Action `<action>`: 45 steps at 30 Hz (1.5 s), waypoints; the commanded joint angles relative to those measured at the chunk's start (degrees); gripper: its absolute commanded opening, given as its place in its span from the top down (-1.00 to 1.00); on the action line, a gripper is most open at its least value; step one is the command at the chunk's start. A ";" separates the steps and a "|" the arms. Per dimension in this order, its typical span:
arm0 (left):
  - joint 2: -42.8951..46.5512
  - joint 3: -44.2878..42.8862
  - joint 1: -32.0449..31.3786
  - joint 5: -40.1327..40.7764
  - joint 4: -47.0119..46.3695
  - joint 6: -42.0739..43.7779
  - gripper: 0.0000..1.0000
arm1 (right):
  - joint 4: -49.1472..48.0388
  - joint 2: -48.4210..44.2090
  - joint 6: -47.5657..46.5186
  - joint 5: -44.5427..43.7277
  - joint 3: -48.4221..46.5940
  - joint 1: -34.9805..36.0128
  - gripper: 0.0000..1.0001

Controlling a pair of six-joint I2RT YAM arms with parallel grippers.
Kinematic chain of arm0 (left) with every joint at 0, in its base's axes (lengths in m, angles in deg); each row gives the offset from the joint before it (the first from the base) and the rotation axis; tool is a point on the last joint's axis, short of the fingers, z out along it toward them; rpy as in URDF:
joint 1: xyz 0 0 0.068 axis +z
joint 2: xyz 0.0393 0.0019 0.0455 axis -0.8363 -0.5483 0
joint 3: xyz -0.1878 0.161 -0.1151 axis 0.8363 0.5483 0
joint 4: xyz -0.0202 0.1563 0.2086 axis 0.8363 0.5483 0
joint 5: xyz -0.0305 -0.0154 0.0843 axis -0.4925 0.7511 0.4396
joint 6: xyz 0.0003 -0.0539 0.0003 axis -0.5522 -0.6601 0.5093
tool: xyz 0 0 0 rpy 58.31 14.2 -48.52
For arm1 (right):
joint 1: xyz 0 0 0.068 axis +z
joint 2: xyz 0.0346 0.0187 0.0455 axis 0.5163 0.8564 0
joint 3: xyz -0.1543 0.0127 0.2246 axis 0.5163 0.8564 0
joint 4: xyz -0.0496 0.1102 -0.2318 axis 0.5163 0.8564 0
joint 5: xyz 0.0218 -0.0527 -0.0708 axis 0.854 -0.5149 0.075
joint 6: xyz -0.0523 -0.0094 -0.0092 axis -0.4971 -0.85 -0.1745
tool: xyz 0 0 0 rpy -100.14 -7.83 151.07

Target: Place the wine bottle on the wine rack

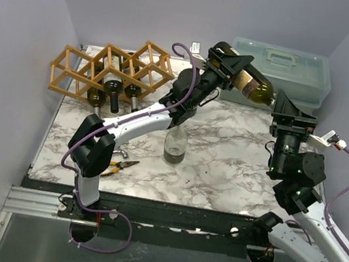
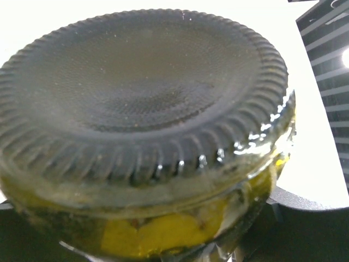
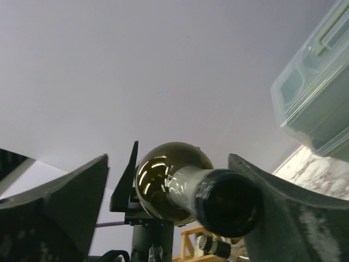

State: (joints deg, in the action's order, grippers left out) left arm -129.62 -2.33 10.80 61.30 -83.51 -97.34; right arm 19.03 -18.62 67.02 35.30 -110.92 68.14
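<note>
Wine bottle (image 1: 252, 82) is in the air over the far right of the table (image 1: 221, 172), lying roughly level between the arms. Left hand (image 1: 217, 61) is clenched on its base end. Right hand (image 1: 284, 106) is released, fingers (image 3: 60, 207) straddling the neck without pinching it. Probably a handover or a steadying pose for horizontal insertion. Wine rack (image 1: 114, 68) sits far left, well apart, with other bottles (image 1: 113, 88) in it. No readable label text.

Translucent toolbox (image 1: 284, 67), pliers (image 1: 120, 163), clear jar (image 1: 175, 146)
</note>
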 commanded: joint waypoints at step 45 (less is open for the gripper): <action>15.95 -16.55 20.69 -28.93 34.32 28.88 1.00 | 37.80 25.48 -44.43 56.90 -31.60 0.36 -0.89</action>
State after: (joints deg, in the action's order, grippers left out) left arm -117.79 -16.34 29.99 37.81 -43.82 -63.73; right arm 57.74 4.87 23.19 89.03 -140.82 68.17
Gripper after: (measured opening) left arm 0.775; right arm 0.960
